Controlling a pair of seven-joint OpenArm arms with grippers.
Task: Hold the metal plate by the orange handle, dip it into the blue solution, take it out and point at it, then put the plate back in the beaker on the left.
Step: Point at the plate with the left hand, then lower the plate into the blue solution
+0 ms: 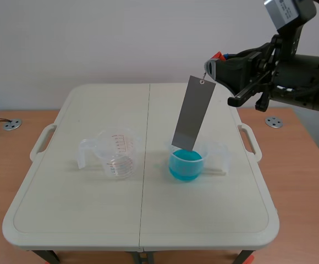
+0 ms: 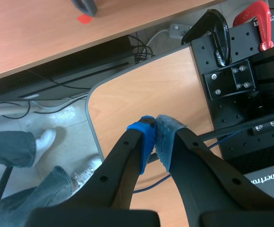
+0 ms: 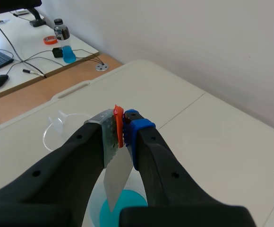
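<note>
Clamping the orange handle [image 3: 119,124], right claw [image 3: 121,136] holds the metal plate [image 1: 193,113] over blue solution [image 1: 186,165].

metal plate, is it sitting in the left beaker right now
No, the metal plate hangs tilted from the right end effector, its lower end at the beaker of blue solution, apart from the left beaker.
</note>
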